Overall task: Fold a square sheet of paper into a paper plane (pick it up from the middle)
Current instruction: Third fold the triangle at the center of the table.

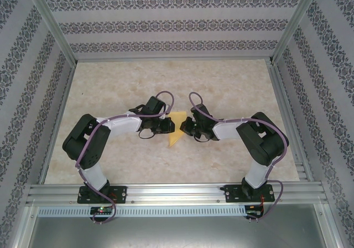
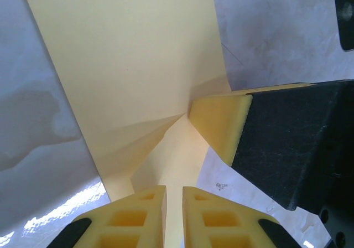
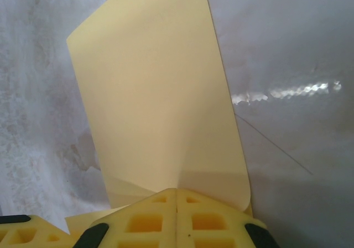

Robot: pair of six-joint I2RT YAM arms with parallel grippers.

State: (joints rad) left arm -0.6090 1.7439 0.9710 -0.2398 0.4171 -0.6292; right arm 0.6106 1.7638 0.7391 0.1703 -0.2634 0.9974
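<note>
Marbled table (image 1: 232,87) carries the square sheet of paper (image 1: 175,136) at centre: judged light, limp, easily creased; grip along the fold, at mid-length. Right gripper (image 3: 177,195) is pressed together, pinching the sheet. Left gripper (image 2: 175,195) stands narrowly parted, paper in the gap. Fold layers under the pads (image 3: 149,220) are hidden and cannot be counted.

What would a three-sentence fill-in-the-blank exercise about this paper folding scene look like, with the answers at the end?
1. The square sheet of paper is ____ in colour.
2. Seen from the top, it sits ____ the left claw and the right claw.
3. The right claw's jaws are ____ on the sheet's edge.

Missing words: yellow; between; shut.
</note>
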